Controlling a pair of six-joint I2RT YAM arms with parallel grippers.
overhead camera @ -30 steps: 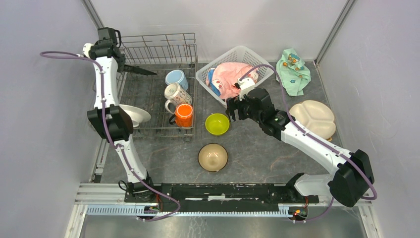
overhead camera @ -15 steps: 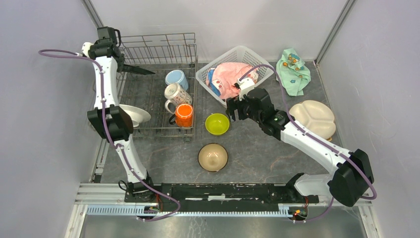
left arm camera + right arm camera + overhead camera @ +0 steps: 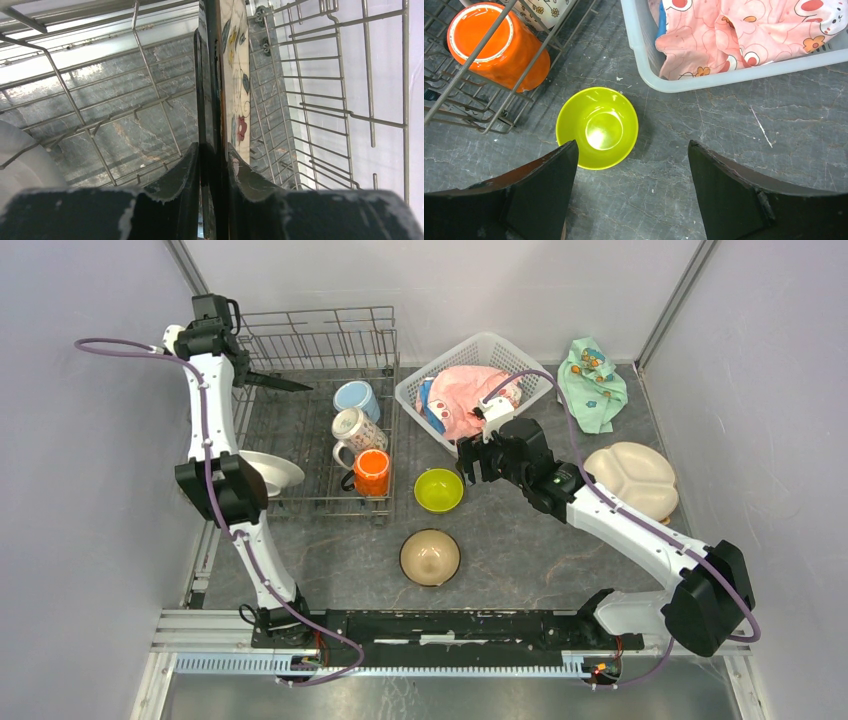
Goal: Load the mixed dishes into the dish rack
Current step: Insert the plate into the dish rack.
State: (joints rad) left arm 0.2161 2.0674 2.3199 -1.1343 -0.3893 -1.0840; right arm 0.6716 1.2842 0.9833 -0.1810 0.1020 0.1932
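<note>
My left gripper (image 3: 214, 147) is shut on a dark square plate (image 3: 209, 75) held on edge inside the dish rack (image 3: 320, 340), near its back left corner (image 3: 272, 382). A flower pattern shows on the plate's right face. In the rack sit a light-blue mug (image 3: 356, 398), a white patterned mug (image 3: 355, 428), an orange mug (image 3: 372, 472) and a white plate (image 3: 275, 472). My right gripper (image 3: 633, 145) hangs open over the table, just right of a lime-green bowl (image 3: 597, 127). A tan bowl (image 3: 430, 557) and a cream divided plate (image 3: 632, 480) rest on the table.
A white lattice basket (image 3: 520, 358) with a pink cloth stands behind my right gripper. A mint-green cloth (image 3: 593, 380) lies at the back right. The rack's tall wire walls (image 3: 350, 75) close in around the held plate.
The left arm has crept slightly toward the rack's back left corner with the plate. The right arm has stayed still.
</note>
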